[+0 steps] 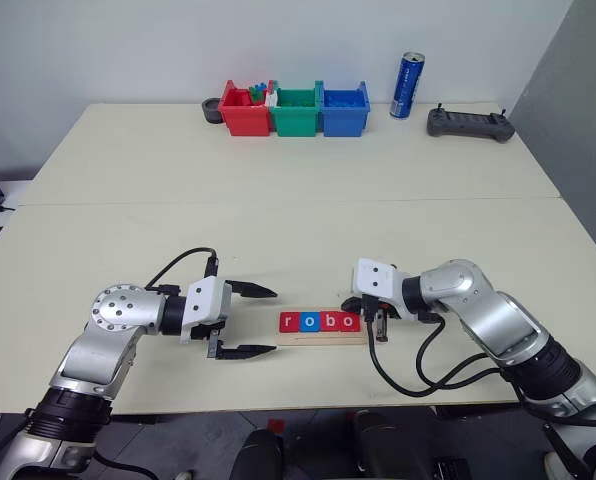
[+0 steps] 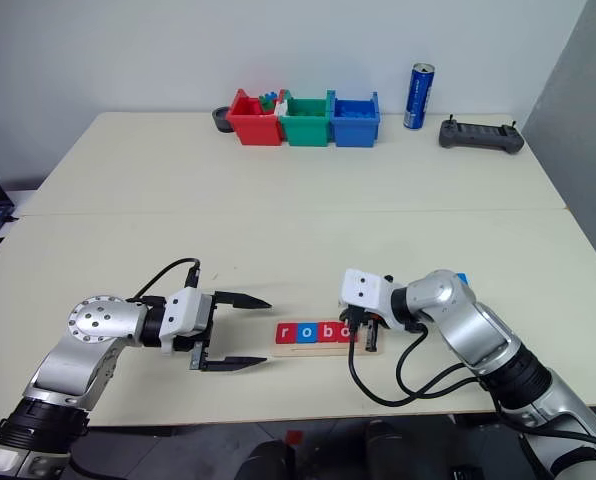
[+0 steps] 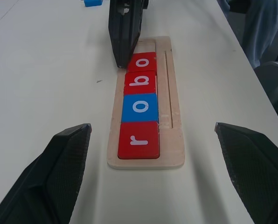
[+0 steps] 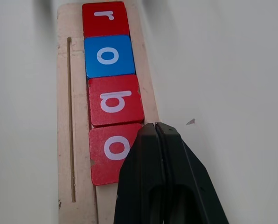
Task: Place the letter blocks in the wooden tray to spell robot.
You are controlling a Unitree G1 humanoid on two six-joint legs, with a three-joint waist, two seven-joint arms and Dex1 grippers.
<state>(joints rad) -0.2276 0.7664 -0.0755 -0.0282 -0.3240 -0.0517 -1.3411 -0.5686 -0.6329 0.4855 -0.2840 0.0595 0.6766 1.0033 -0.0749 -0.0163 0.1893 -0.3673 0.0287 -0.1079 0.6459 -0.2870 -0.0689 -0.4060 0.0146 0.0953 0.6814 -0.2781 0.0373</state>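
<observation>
Right gripper (image 4: 155,125): I see its black, wedge-shaped fingers pressed together, tips at the fourth tile's edge. Left gripper (image 1: 261,321) stands spread wide beside the wooden tray (image 3: 172,98), a pale grooved strip near the table's front edge holding four glossy square letter blocks (image 3: 140,108) reading "robo".

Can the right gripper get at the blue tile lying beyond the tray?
Probably yes: the blue tile lies loose on bare table just past the shut right gripper, nothing between them; it must open first.
</observation>
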